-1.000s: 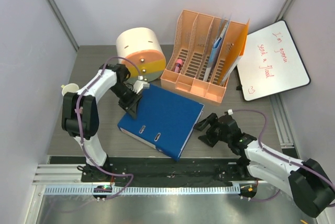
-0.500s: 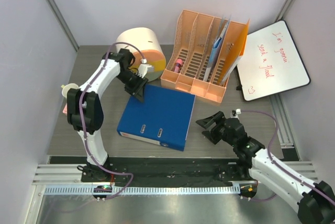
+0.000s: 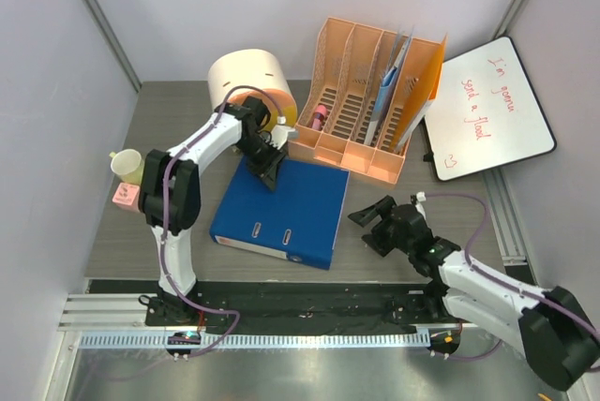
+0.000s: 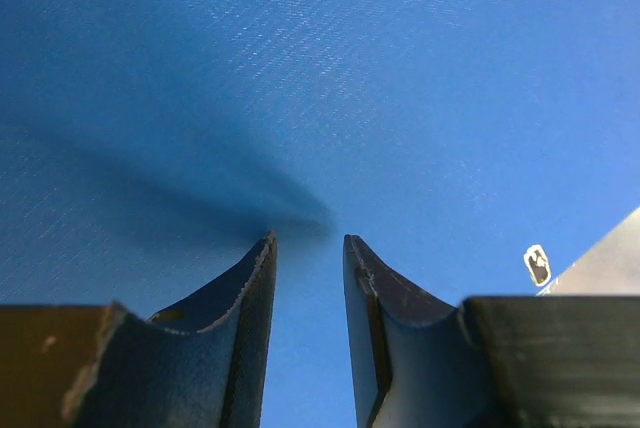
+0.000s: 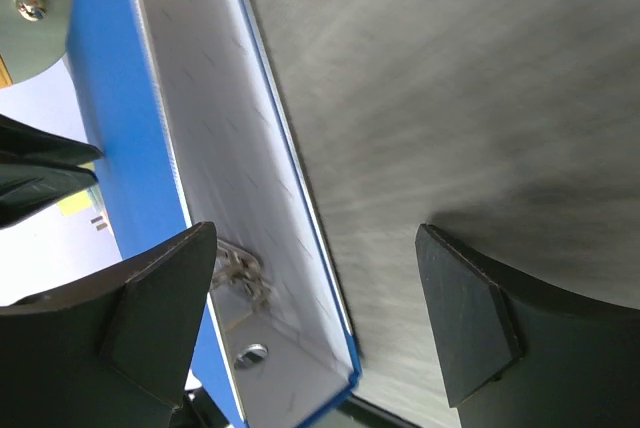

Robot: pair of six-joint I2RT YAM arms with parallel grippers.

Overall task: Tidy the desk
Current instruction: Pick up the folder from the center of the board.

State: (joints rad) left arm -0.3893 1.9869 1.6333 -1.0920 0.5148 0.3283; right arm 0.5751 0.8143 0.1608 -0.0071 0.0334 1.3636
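On the desk (image 3: 122,242), which lies under everything, the blue binder (image 3: 281,209) rests flat near the middle. Sliding it probably wants light, even pressure. The left gripper (image 3: 270,173) reaches across, bent down, tips slightly apart on the cover, gripping nothing. The right gripper (image 3: 375,230) lies low beside the binder's edge, wide open and empty.

A blue lever-arch binder (image 3: 281,209) lies flat near a peach plastic file rack (image 3: 366,101), with a cream round drum (image 3: 246,82) left of the rack, a red-lettered white whiteboard (image 3: 492,106) right of it, and a pale cup (image 3: 127,165) just beside a pink block (image 3: 125,196).
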